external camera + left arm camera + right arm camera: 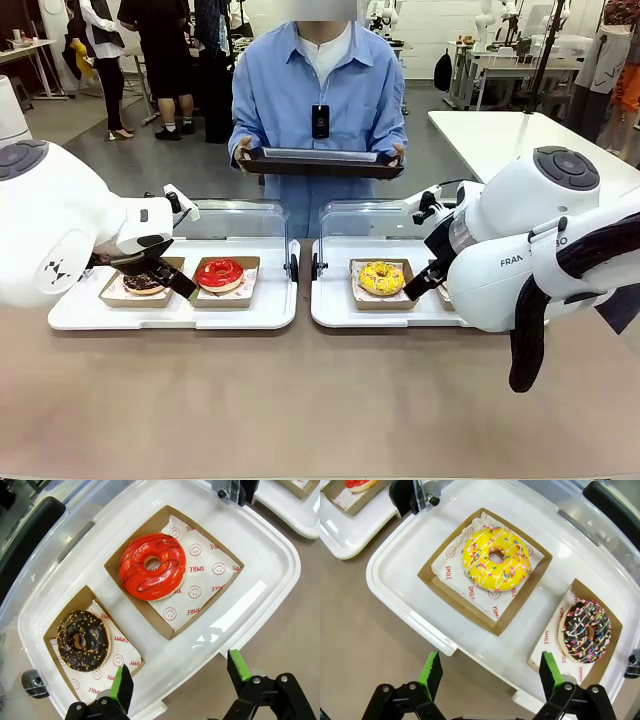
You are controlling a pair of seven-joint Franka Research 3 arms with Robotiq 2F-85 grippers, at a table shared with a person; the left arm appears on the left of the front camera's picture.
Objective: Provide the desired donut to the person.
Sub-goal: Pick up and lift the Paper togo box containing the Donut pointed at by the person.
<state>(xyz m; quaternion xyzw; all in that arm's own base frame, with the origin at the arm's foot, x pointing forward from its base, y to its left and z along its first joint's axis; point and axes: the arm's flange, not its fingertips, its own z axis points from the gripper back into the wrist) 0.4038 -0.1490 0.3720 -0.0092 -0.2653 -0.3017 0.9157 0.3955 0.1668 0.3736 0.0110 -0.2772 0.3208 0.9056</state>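
Left claw point(179, 672): fingers wide apart, empty, over the rim of the left white tray point(260, 595). Nut-topped chocolate donut point(82, 640) at its 10 o'clock, red donut point(152, 566) at 12. Right claw point(490, 662): equally spread, empty; yellow donut point(496, 558) at 12, sprinkled chocolate donut point(585, 630) at 2. Person point(317, 90) at far side holds a black tray point(320, 162).

My screens show a red donut point(152, 567) with dark stripes, a chocolate donut point(82, 640) flecked with tan crumbs, a yellow donut point(496, 558) under white drizzle and rainbow sprinkles, and a dark donut point(585, 630) with white lines and pastel sprinkles. The paper point(202, 587) is white with red smileys, in a brown box point(142, 612). The person point(318, 90) wears light blue. My left claw point(179, 667) is black with green pads point(120, 682).
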